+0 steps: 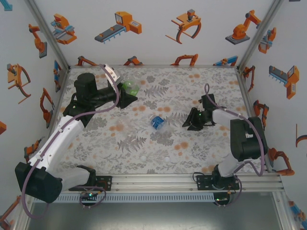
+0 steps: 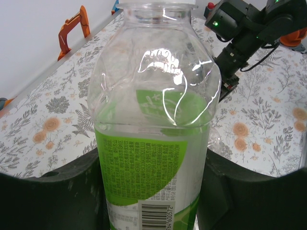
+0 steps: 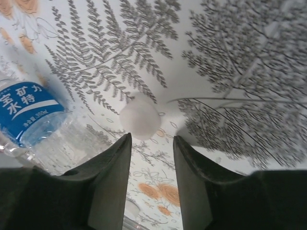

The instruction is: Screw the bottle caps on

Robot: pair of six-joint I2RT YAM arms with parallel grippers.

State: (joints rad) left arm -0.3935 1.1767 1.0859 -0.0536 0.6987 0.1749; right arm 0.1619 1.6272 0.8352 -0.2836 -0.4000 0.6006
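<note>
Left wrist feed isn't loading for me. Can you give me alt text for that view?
A green-labelled bottle of clear plastic sits close to the lens, gripped by the left gripper between its two dark fingers. Behind it at upper right, the right arm reaches over the floral table.

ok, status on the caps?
Left gripper shut on green bottle. Right gripper open, white cap just ahead of it. Blue-label bottle close beside the cap.
</note>
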